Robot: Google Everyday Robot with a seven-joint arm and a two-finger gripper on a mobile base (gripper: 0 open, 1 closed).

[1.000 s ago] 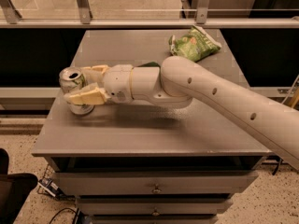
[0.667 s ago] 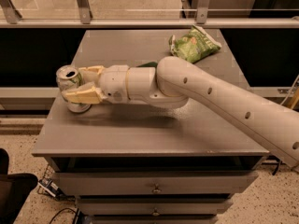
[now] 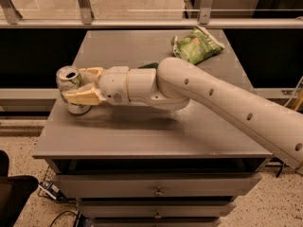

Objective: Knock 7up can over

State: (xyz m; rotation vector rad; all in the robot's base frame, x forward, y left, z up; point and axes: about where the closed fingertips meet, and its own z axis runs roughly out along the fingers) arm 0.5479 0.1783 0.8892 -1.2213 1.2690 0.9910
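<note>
The 7up can is held near the left edge of the bench, its top leaning slightly left. It is clasped by the gripper, closed on it with one finger on the far side and one on the near side. To topple it well, the wrist should be rolled or swept leftward, the base kept on the bench, and the grasp released once the can tips, so that it is not carried off the edge. Compared with the earlier frames, little is changed: gripper and can are found almost in the same place, the can not yet felled.
</note>
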